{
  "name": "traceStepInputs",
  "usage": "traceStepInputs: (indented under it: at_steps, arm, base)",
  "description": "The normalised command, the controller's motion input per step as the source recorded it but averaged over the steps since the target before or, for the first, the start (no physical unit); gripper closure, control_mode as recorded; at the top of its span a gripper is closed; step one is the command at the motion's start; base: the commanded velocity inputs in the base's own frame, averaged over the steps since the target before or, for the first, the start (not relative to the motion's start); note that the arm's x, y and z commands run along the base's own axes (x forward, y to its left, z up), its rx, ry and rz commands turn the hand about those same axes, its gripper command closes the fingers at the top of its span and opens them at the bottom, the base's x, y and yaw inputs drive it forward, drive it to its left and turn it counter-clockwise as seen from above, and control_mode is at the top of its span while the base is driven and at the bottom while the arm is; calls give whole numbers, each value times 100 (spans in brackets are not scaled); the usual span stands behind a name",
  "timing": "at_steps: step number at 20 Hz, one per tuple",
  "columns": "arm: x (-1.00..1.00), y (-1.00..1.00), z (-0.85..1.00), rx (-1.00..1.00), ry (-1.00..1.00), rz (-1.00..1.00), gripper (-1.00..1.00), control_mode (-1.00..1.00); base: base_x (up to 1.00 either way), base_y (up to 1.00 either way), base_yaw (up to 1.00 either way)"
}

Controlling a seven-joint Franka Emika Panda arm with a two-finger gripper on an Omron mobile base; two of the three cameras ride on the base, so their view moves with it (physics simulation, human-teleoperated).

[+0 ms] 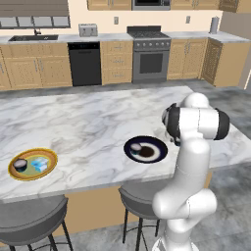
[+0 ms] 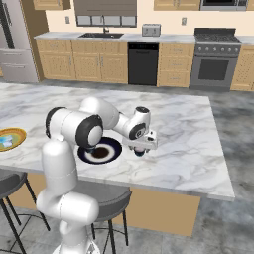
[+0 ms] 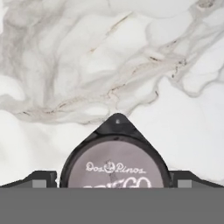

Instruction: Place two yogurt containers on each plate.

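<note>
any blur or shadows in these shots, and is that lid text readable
Hand view: the yogurt cup lid reads "Dos Pinos" sharply; the second line is cut off by the grey gripper body. Left base view: soft and pixelated, the cup on the dark plate a smudge. Right base view: a faint shadow under the pincer.

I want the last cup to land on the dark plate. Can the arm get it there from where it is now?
Probably yes. The gripper holds a round pale-lidded yogurt cup just above the marble counter, right beside the dark navy plate; nothing lies between them, and the plate's one cup leaves room.
</note>
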Motion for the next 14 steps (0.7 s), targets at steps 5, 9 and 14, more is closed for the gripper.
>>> traceStepInputs:
  at_steps: [5, 9, 14]
  arm:
    - [4, 0, -10, 0, 0, 0, -100, -100]
    - [0, 0, -1, 0, 0, 0, 100, -100]
    - [0, 0, 1, 0, 0, 0, 100, -100]
  base:
    - [0, 0, 0]
    - [0, 0, 0]
    - [0, 0, 0]
